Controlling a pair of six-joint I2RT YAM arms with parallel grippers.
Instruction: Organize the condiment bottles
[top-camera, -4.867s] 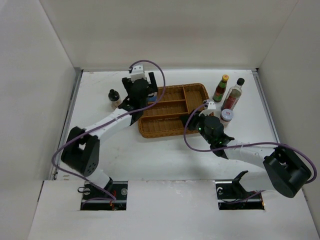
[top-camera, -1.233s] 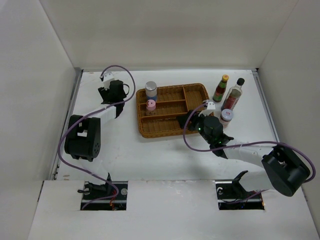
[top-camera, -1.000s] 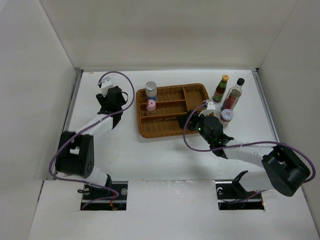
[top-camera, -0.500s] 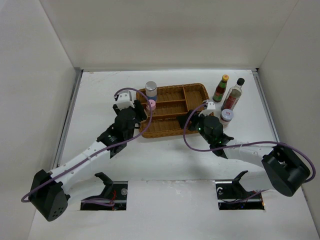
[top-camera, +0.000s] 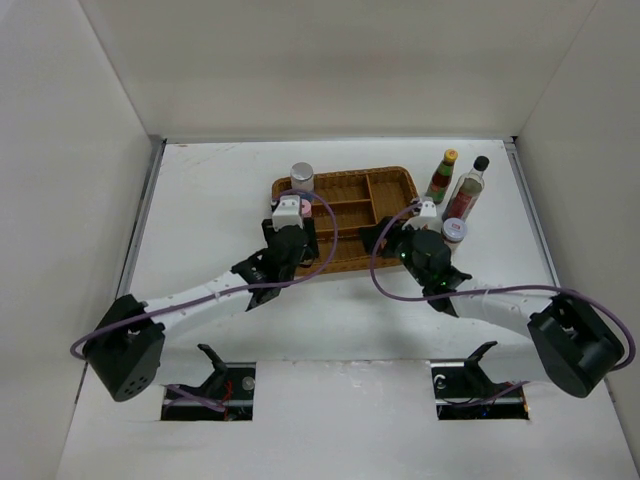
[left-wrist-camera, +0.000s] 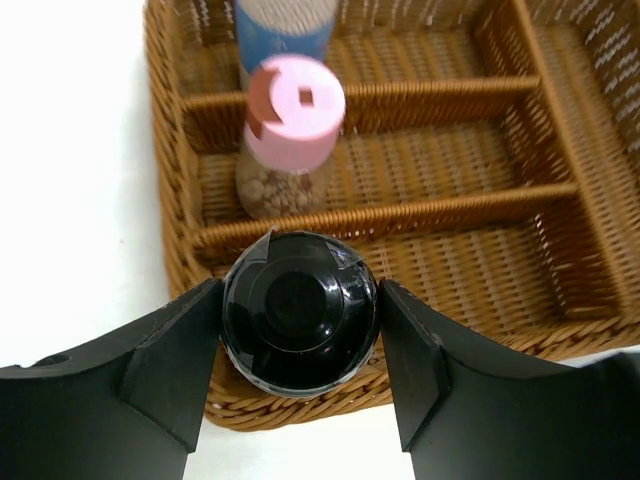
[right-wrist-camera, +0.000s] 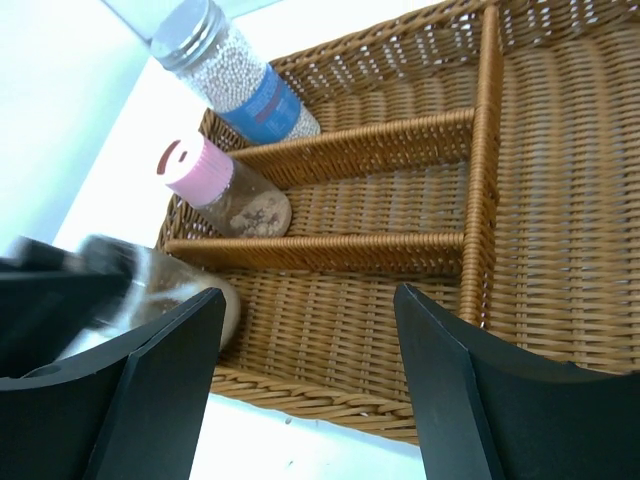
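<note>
My left gripper is shut on the black-capped dark bottle, its fingers pressed against both sides of the cap. The bottle hangs over the front left corner of the wicker tray; I cannot tell whether it touches the floor. The pink-capped bottle stands in the compartment behind it, and the silver-capped, blue-label bottle in the back left one. My right gripper is open and empty at the tray's front right. Outside the tray on the right stand the yellow-capped green bottle, the tall clear bottle and the white-lidded jar.
The tray's right compartments hold nothing. White walls enclose the table on the left, back and right. Purple cables loop over both arms near the tray's front edge.
My left arm has swung from the table's far left side across to the tray's front left corner, carrying the black-capped bottle. The right gripper has barely shifted.
</note>
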